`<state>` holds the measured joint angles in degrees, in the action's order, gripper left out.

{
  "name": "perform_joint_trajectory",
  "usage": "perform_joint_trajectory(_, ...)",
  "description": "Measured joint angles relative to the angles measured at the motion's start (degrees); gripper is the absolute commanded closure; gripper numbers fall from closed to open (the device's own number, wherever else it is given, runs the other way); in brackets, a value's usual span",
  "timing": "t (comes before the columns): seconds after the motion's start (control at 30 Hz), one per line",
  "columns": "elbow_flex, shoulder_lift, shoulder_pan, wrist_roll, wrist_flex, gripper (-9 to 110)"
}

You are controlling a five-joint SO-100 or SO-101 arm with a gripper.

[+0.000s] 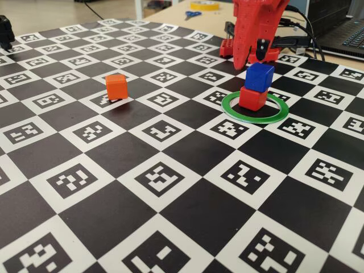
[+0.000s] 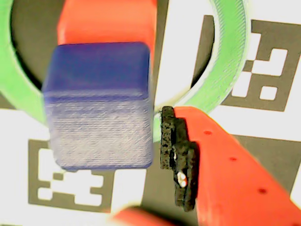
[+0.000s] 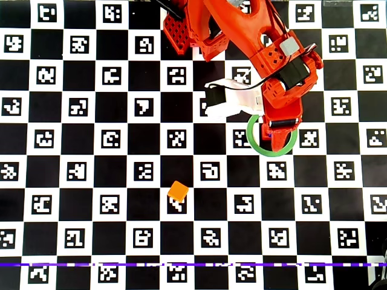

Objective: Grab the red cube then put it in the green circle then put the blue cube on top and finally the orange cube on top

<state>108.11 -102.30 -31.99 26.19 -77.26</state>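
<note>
The red cube sits inside the green circle, resting on the checkered bench within the ring's open centre. In the fixed view it lies toward the ring's 12 o'clock side, with more of the green band showing in front of it, toward 6 o'clock. The blue cube stands directly on top of the red one, slightly twisted so that its edges do not line up with those below.

In the wrist view the blue cube fills the left half of the picture, with the red cube showing beyond it at 12 o'clock and the green circle curving round both.

The end effector hangs just above the stack in the fixed view, its red fingers spread and nothing between them. In the wrist view one finger with a black pad lies just beside the blue cube at about 4 o'clock, a thin gap showing between pad and cube, so the jaws stand apart and are not gripping the cube.

In the overhead view the arm reaches from the top edge down over the green circle and partly hides both stacked cubes.

The orange cube stands alone on the bench, well apart from the ring, at about 9 o'clock from it in the fixed view and at about 8 o'clock from it in the overhead view.
</note>
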Motion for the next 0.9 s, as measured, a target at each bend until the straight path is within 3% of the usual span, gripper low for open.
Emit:
perform_joint_trajectory(0.43, -13.71, 0.70, 13.01, -5.71, -7.03, 64)
perform_joint_trajectory(0.9, -28.92, 14.68, 26.28, -8.53, -8.88, 65)
